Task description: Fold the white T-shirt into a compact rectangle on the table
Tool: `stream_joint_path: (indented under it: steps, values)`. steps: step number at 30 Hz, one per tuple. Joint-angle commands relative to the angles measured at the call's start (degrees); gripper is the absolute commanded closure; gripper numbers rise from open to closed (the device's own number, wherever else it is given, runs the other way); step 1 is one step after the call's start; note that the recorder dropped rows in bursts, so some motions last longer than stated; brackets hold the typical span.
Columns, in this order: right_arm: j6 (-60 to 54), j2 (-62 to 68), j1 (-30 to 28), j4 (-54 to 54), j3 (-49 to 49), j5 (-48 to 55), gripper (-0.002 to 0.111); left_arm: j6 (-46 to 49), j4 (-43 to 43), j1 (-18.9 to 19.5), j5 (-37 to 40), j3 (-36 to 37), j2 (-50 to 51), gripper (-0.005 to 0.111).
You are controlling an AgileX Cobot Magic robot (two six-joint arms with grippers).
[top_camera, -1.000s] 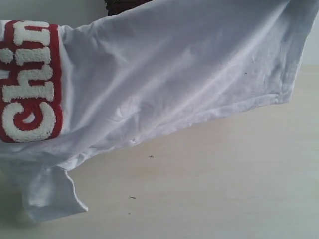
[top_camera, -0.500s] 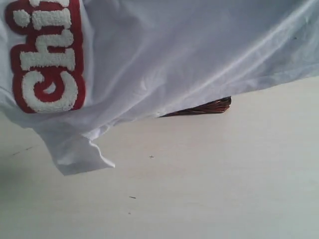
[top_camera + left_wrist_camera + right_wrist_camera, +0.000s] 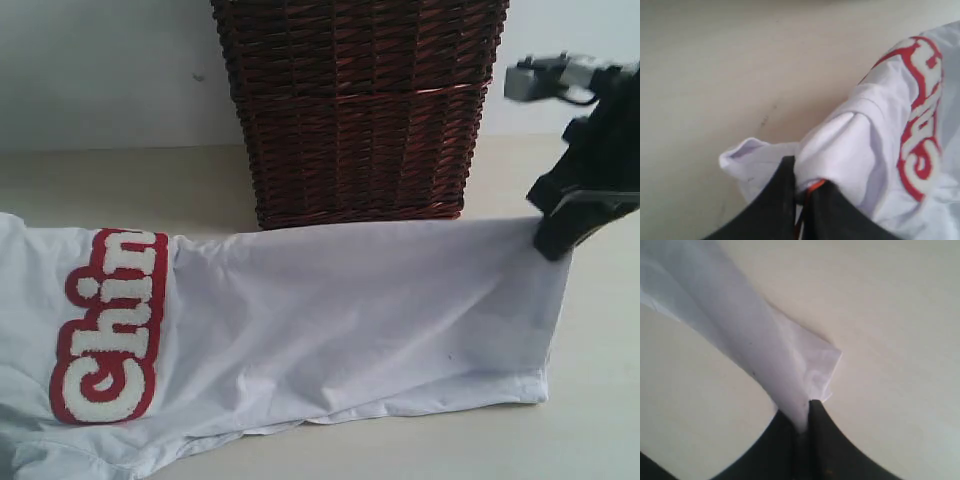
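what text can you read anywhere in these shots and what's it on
"Chin": puffy white lettering outlined in red, running sideways on the white T-shirt; any letters after the n are hidden at the cloth's edge.
Left wrist view: the same lettering, too warped to read.
Basket and table: no text.

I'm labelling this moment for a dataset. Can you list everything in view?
white T-shirt: one, white with red lettering, spread across the table in front of the basket
wicker basket: one, dark brown, standing on the table behind the shirt
table: one, pale beige, under the shirt and basket
left gripper: one, black, shut on a bunched fold of the shirt near the lettering
right gripper: one, black, shut on a corner at the shirt's plain end
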Motion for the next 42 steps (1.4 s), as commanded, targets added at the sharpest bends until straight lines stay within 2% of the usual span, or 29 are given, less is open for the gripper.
stream_joint_path:
  steps: [1,4,6,8,10,11,13,16,18,19,21,24,26,28,29,30,32,35,37,40,42]
  values:
    - [-0.4,6.4,-0.3,-0.1,-0.6,-8.2,0.108,14.6,-1.2,-2.6,-15.7,0.1,8.3,0.107]
    - [-0.5,8.8,-0.3,2.1,-0.7,-17.2,0.108,23.9,-4.4,-3.2,-24.6,0.1,11.8,0.107]
    - [-0.7,9.9,-0.3,4.5,-0.7,-20.4,0.102,25.9,-9.6,-3.2,-27.6,0.1,13.8,0.107]
    - [-1.4,10.9,-0.3,6.0,-0.7,-23.2,0.087,25.4,-15.5,-3.1,-29.6,0.1,15.8,0.106]
    - [-1.3,11.4,-0.3,6.2,-0.7,-25.6,0.068,25.8,-19.7,-3.1,-31.1,0.1,17.1,0.099]
    - [-0.4,11.5,-0.3,5.4,-0.7,-27.2,0.055,25.9,-21.0,-3.1,-32.4,0.1,17.6,0.093]
    - [3.9,11.5,-0.3,2.6,-0.7,-30.0,0.046,25.9,-21.6,-3.1,-34.3,0.1,18.2,0.078]
    - [11.0,11.4,-0.3,-4.3,-0.7,-31.3,0.047,25.8,-21.5,-2.9,-37.4,0.1,18.2,0.044]
    - [12.6,11.4,-0.3,-4.9,-0.7,-29.6,0.048,25.3,-23.8,-2.9,-38.3,0.1,17.9,0.021]
    - [12.6,11.4,-0.3,-4.5,-0.7,-28.2,0.049,24.4,-25.5,-2.9,-38.3,0.1,17.5,0.013]
    - [12.4,11.4,-0.3,-3.4,-0.7,-25.4,0.053,19.7,-28.2,-2.9,-38.7,0.1,16.0,0.006]
    - [11.0,11.4,-0.3,-1.3,-0.7,-21.9,0.065,10.2,-29.5,-2.9,-38.4,0.1,13.0,0.008]
    - [10.0,11.4,-0.3,0.3,-0.7,-19.9,0.074,-0.2,-27.6,-2.9,-35.0,0.1,11.1,0.012]
    - [7.2,11.4,-0.3,3.9,-0.7,-18.0,0.081,-11.2,-22.8,-2.9,-28.2,0.1,10.0,0.021]
    - [5.2,11.4,-0.3,6.4,-0.7,-17.0,0.083,-18.0,-19.7,-3.1,-23.5,0.1,9.9,0.030]
    - [2.8,11.4,-0.3,9.2,-0.7,-16.1,0.084,-20.9,-16.3,-3.2,-18.6,0.1,10.0,0.038]
    - [-1.8,11.4,-0.3,14.4,-0.7,-15.0,0.084,-23.6,-11.9,-3.9,-8.7,0.1,11.3,0.056]
    - [-7.0,11.4,-0.3,20.5,-0.7,-13.8,0.082,-23.4,-10.0,-4.8,0.8,0.6,13.8,0.077]
    - [-8.8,11.4,-0.3,22.8,-0.7,-13.4,0.079,-23.5,-8.4,-4.8,4.0,2.0,14.7,0.088]
    - [-9.1,11.4,-0.3,22.8,-0.7,-13.2,0.076,-25.6,-5.5,-4.6,4.0,4.5,15.1,0.104]
    - [-9.1,11.4,-0.3,22.2,-0.7,-13.0,0.074,-25.5,-5.4,-3.6,4.0,5.4,15.1,0.107]
